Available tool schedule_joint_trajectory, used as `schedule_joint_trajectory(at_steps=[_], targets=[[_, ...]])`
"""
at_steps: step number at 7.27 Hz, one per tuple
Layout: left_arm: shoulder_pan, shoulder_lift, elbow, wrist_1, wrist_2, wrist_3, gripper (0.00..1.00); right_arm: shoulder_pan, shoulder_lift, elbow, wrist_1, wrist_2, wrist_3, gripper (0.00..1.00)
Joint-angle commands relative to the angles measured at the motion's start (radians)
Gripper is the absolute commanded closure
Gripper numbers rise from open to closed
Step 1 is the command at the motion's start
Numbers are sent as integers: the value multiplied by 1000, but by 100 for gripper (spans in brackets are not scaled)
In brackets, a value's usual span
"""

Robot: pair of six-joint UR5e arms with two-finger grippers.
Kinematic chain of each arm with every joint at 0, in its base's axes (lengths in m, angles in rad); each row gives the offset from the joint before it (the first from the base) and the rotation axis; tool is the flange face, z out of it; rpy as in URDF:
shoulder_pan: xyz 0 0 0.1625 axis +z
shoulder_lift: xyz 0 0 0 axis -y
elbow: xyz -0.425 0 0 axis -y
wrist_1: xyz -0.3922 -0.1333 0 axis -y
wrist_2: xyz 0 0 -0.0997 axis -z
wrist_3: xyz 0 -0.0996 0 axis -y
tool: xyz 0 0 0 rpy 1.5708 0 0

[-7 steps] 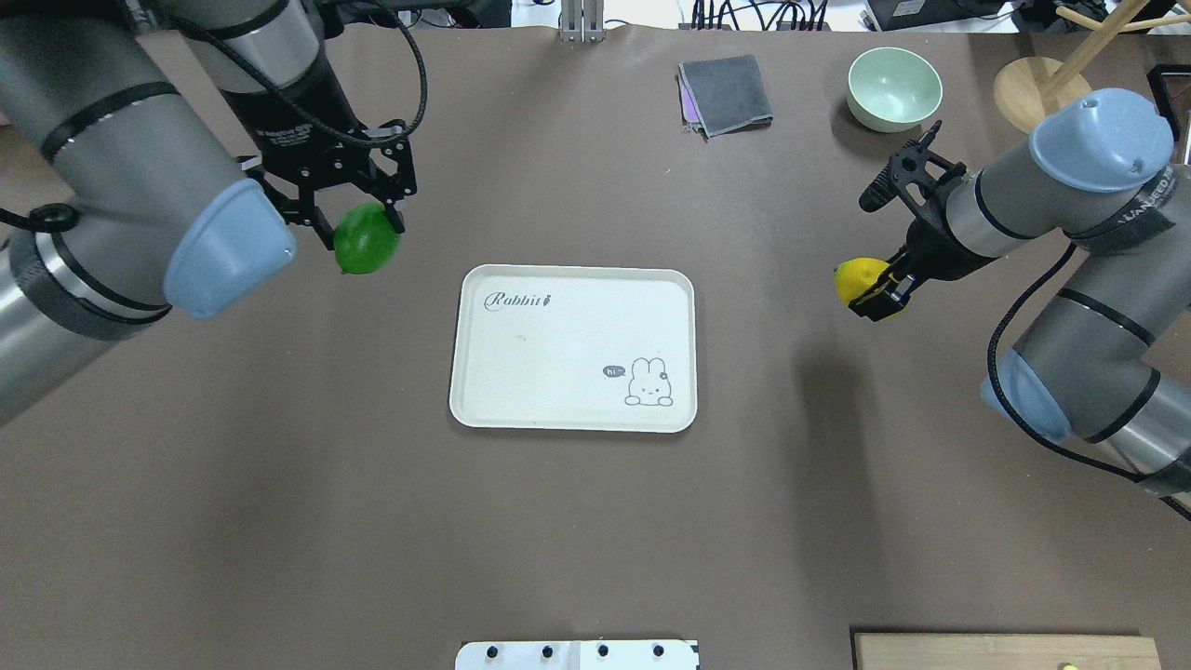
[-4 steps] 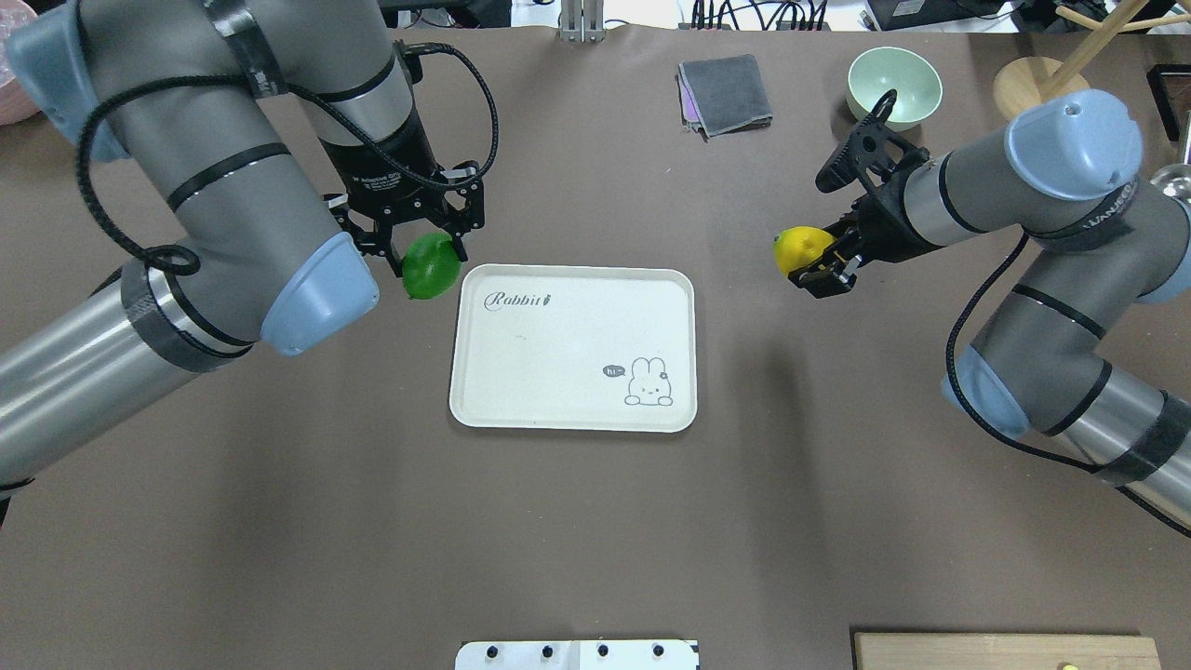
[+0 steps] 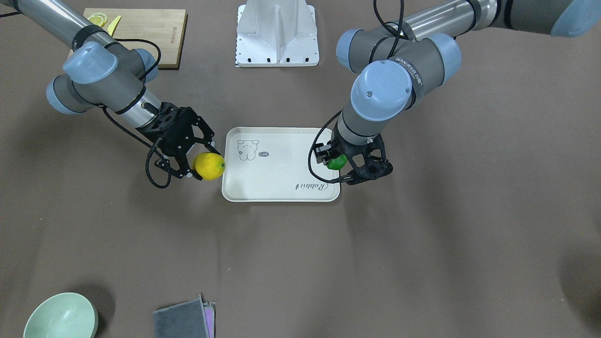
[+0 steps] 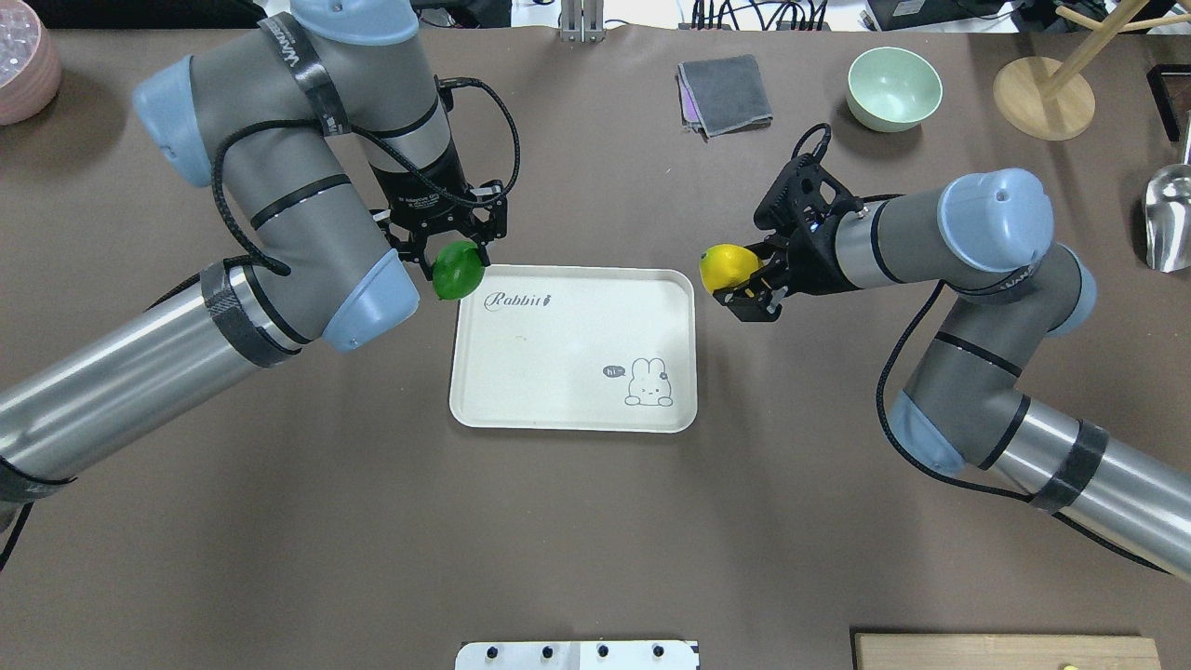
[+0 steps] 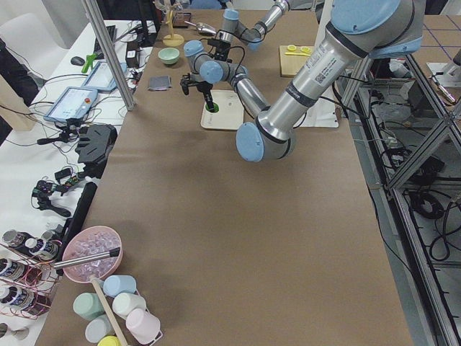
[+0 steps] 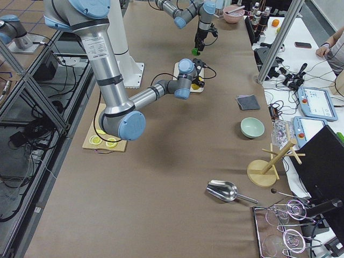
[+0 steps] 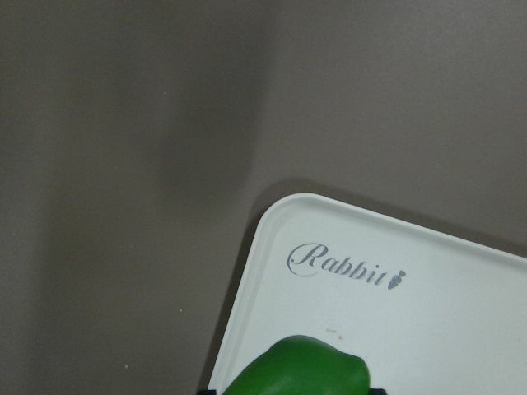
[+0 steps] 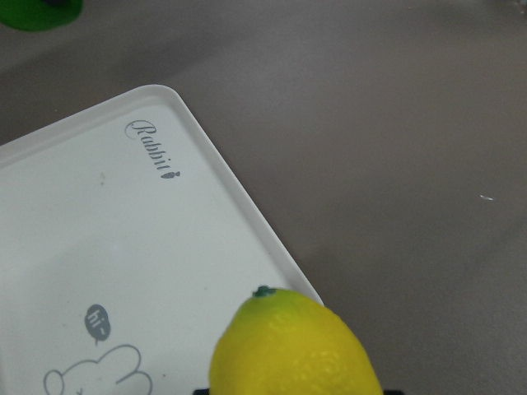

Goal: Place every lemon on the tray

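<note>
Overhead exterior: left gripper (image 4: 459, 261) clasps green lemon (image 4: 456, 275) at tray's (image 4: 558, 358) ten o'clock, right gripper (image 4: 741, 281) yellow lemon (image 4: 724, 265) at two; we release only inside rim.

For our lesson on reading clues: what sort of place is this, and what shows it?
Probably a robotics lab: a left arm and right arm work at a brown table, with metal framing, loose cables and control tablets around it.

Two lemons (image 4: 458, 271) (image 4: 728, 268), one tray (image 4: 558, 354)
</note>
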Motion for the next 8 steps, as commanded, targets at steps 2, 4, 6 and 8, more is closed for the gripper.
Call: schedule_joint_trajectory(at_steps=[2,4,6,8], targets=[[77,3,43,-92,41,-109,100,-79,44,-18,20,-90,2,73],[99,3,65,-137,46,-154,97,-101,49,-26,18,-118,2,69],[112,3,66,-155,96,-172,56,-107,51,-41,18,-116,2,51],[113,1,62,-155,96,-171,2,-113,51,-56,20,-118,2,45]])
